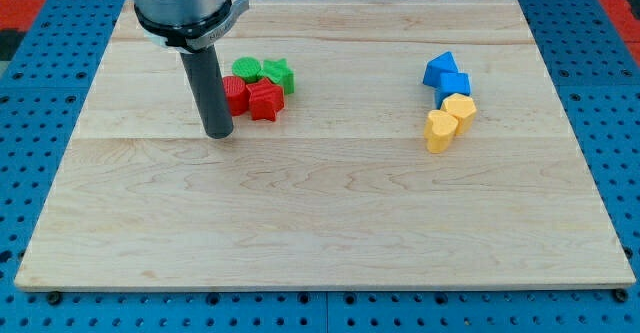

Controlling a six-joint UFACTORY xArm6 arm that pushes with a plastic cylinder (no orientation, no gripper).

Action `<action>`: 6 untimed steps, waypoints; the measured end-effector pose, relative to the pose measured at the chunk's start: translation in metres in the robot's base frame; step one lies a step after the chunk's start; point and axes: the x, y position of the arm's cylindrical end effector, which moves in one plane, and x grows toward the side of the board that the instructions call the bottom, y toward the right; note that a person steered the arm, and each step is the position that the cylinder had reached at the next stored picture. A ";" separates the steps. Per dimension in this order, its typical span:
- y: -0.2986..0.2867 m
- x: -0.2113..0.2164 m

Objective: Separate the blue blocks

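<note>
Two blue blocks touch each other at the view's right: a blue triangular block point(438, 69) and just below it a blue cube-like block point(453, 84). My tip point(218, 132) rests on the board far to the view's left of them, just left of and below the red blocks. The rod rises from it to the arm's grey flange at the view's top.
A yellow hexagonal block point(460, 109) touches the lower blue block, with a yellow heart-shaped block point(438, 130) below it. Left of centre, a green round block point(246, 69), a green star point(277, 74), a red round block point(236, 95) and a red star point(265, 101) cluster. The wooden board point(320, 223) lies on a blue pegboard.
</note>
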 end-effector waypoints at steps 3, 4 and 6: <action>0.006 0.010; 0.042 0.073; 0.140 0.170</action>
